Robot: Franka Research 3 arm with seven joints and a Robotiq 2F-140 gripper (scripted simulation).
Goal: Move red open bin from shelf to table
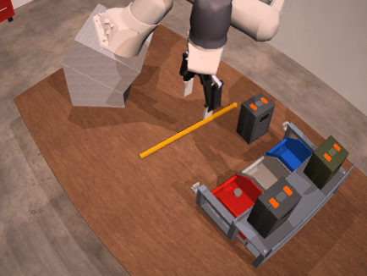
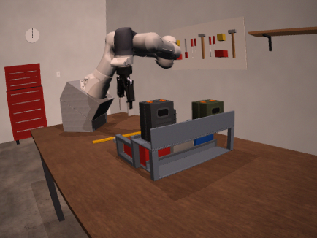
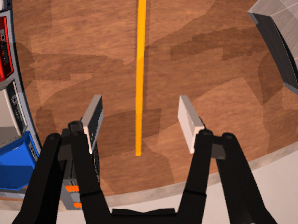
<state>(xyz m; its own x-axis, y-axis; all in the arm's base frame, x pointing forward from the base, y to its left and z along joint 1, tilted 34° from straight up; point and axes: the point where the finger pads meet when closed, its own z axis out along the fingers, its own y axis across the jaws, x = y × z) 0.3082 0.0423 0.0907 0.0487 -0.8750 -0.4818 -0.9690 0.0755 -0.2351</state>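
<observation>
The claw (image 1: pixel 198 100) (image 2: pixel 125 106) (image 3: pixel 140 106) is a little over half open, its fingers apart with nothing between them. It hangs above the worktop (image 1: pixel 127 186) (image 2: pixel 219 190) (image 3: pixel 65 65), at upper centre of the top view. The red bin (image 1: pixel 224 195) (image 2: pixel 144 155) (image 3: pixel 4 47) sits in the shelf (image 1: pixel 215 212) (image 2: pixel 193 129) (image 3: pixel 15 55), well apart from the claw and lower right of it in the top view; in the wrist view it is cut off at the upper left edge. A round grey part (image 1: pixel 238 192) lies in it. The grey bin (image 1: pixel 265 173) (image 2: pixel 183 147) (image 3: pixel 7 115) and blue bin (image 1: pixel 292 153) (image 2: pixel 204 140) (image 3: pixel 17 162) follow in a row toward the upper right of the top view. A yellow rod (image 1: pixel 188 130) (image 2: pixel 117 137) (image 3: pixel 140 75) lies on the worktop, showing between the fingers in the wrist view but below them. A dark case (image 1: pixel 275 207) (image 2: pixel 158 118) and a green case (image 1: pixel 326 162) (image 2: pixel 207 109) stand on the shelf's upper board.
</observation>
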